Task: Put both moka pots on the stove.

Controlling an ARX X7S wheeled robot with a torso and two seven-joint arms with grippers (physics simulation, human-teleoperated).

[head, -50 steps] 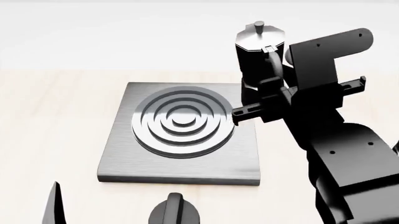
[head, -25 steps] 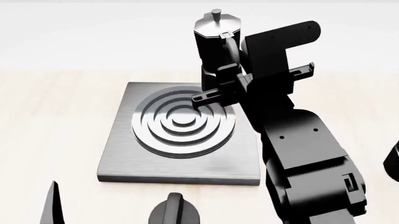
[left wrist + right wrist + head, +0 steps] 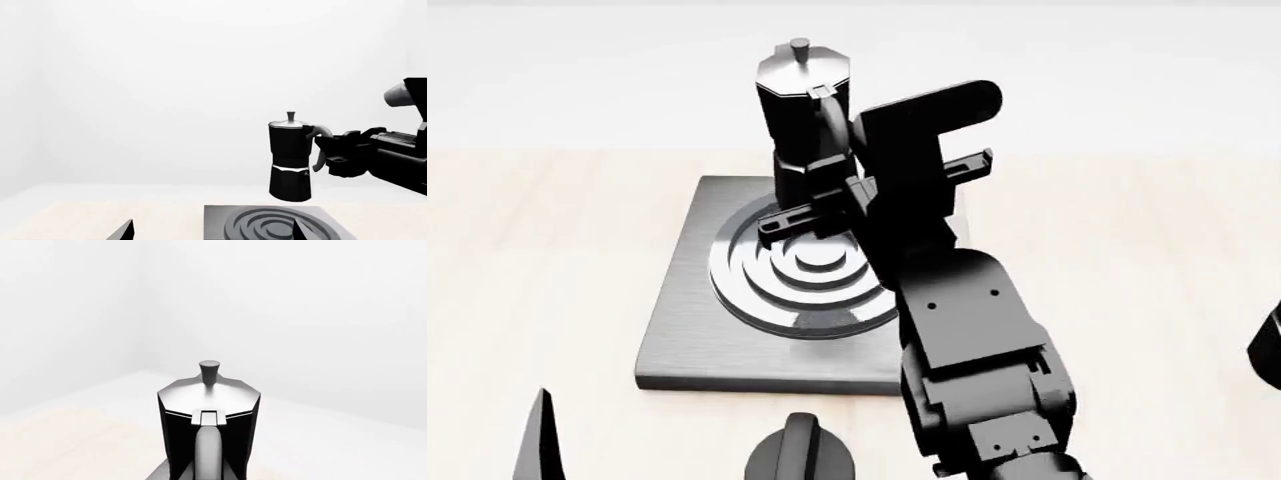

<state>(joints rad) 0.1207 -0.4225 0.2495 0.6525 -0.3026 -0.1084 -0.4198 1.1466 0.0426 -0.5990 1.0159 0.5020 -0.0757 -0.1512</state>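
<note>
Holding the moka pot (image 3: 802,110) by its looped handle, my right gripper (image 3: 827,200) was pinched shut on it, the pot hanging upright in the upper middle of the head frame with its silver lid and knob on top. In the left wrist frame the same pot (image 3: 291,157) showed right of centre, its base plainly clear of the stove (image 3: 220,220) at the bottom edge, with a gap of white background between the two. So the pot was in the air, above the far part of the burner rings (image 3: 807,265), not yet set down.

To do this step well, I judged I should bring the pot a little nearer the ring centre and then lower it straight, keeping it level so the flat base met the raised rings all at once; a tilted landing on a ridge could let it rock when I let go.

My left gripper (image 3: 541,445) sat low in the bottom left of the head frame, only one finger showing, so I could not tell whether it was spread or closed. The squat black knob (image 3: 801,455) lay at the bottom edge, just in front of the stove (image 3: 681,330)
</note>
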